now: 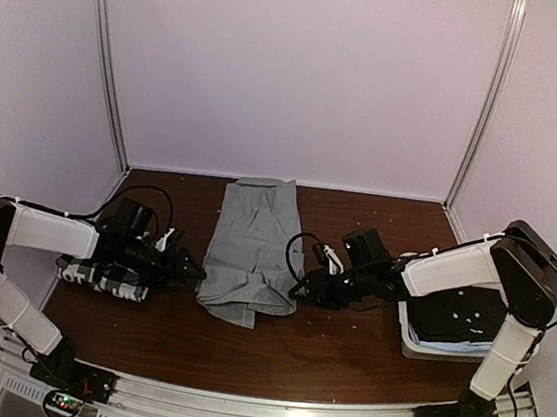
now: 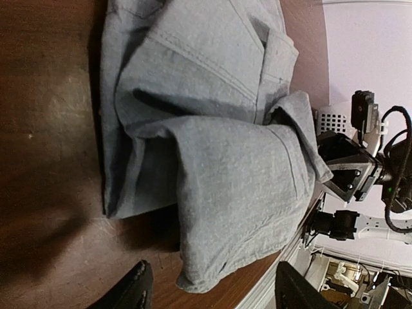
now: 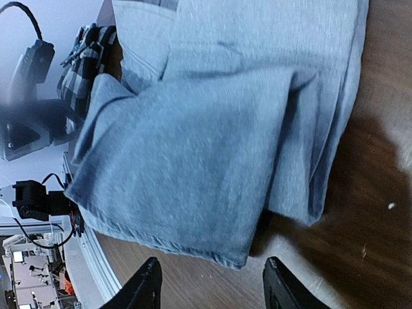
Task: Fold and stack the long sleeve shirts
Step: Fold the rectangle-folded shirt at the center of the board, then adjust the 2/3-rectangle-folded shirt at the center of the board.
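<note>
Brown surface (image 1: 342, 357), arms reaching in from the near edge.

Grey shirt (image 1: 251, 246) lies flat as a long strip between the two tools. Its sides are turned in and its near end is doubled into a thick, loose flap.

Checked shirt (image 1: 100, 277) sits bundled under the left arm, behind that tool. A bin (image 1: 414, 347) with dark cloth sits behind the right tool.

Left tool (image 1: 194, 272): fingers spread, nothing held, and the flap's near corner is just ahead of them. Right tool (image 1: 299, 289): also spread and empty, facing the opposite corner.

Judged step: take both near corners for the next fold.
- Close on every layer, not the top ply alone.
- Bite at matching depth on each side.
- Lift together and carry straight away toward the collar end so the edges land square.
- The loose flap may slump if only one side rises.
</note>
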